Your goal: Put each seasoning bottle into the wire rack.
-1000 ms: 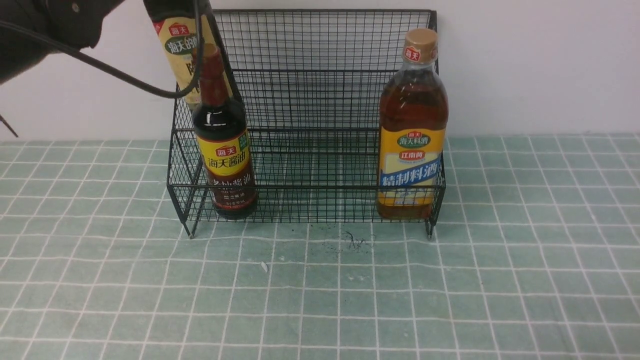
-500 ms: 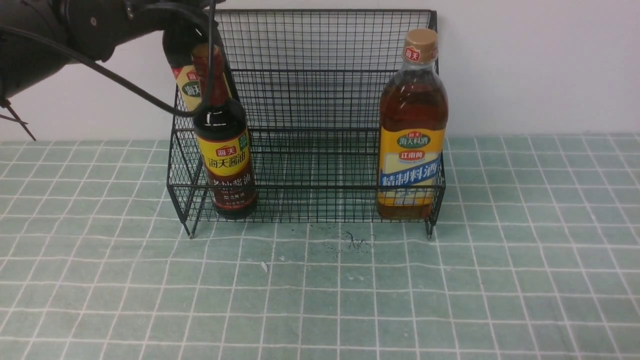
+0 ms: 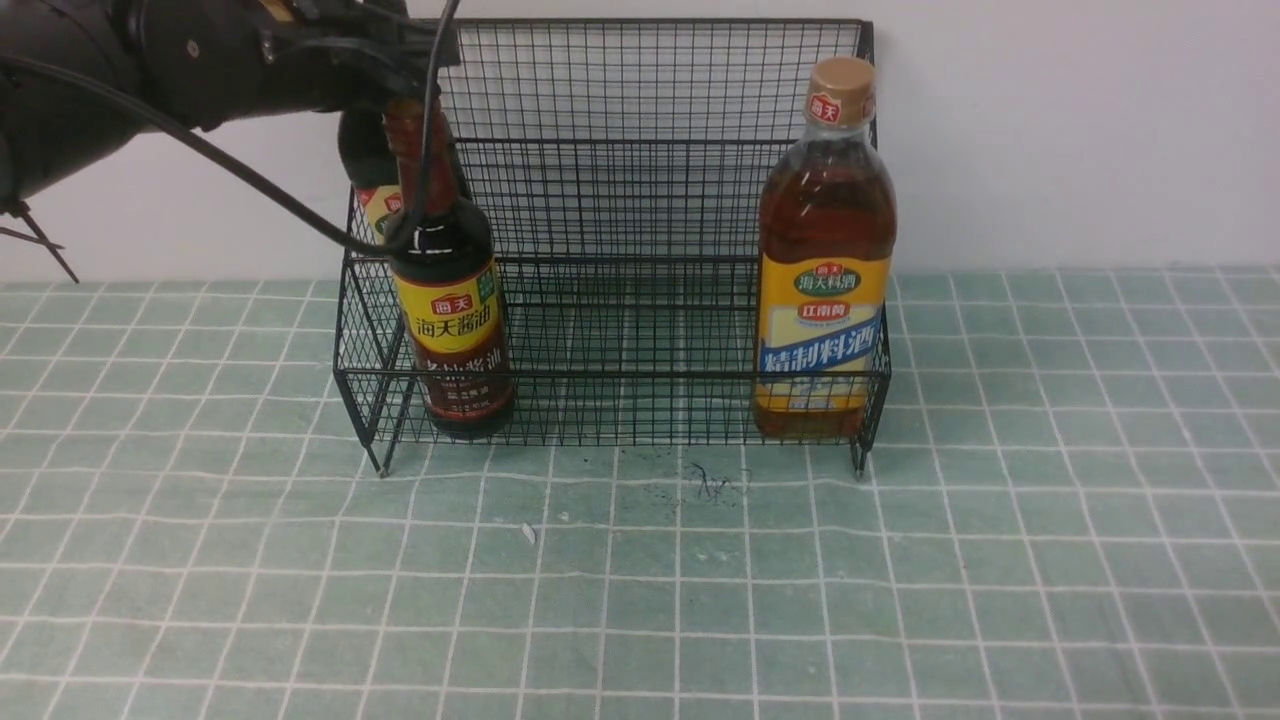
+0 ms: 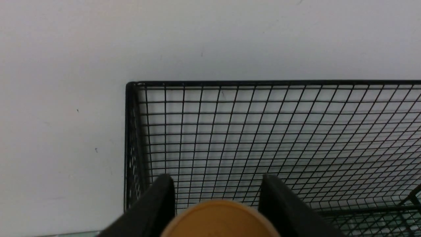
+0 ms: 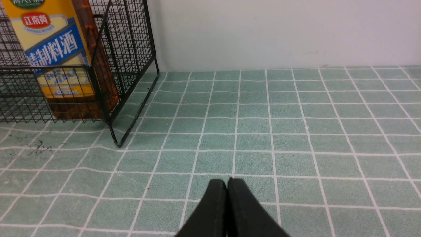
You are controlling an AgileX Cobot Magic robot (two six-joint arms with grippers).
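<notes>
Tan cap (image 4: 219, 219) of third bottle (image 3: 375, 205) sits between left gripper (image 4: 217, 197) fingers (image 4: 158, 204), one black finger on each side of it, both touching or nearly touching the cap's flanks; jaws parted to cap width, so gripping the bottle at the cap. Beyond the fingertips: grid back of wire rack (image 3: 650, 80), with its left corner post just past the left finger.

In the front view, the left arm reaches in over the rack's left end. Only a sliver of that held bottle's yellow label shows, below the gripper body and behind the red-neck bottle (image 3: 445, 300). Whether its base touches the upper tier, can't tell.

Red-neck bottle stands upright in the lower tier, left end, in front of and below the left fingers, neck top right by the gripper.

Amber bottle (image 3: 825, 250) upright in lower tier at the right end, well apart from the left fingers.

Right gripper (image 5: 227, 189): fingers pressed together, nothing between them, over the green tiled cloth (image 5: 296, 131). Amber bottle and rack corner leg lie ahead of those fingertips, off to one side, well apart.
</notes>
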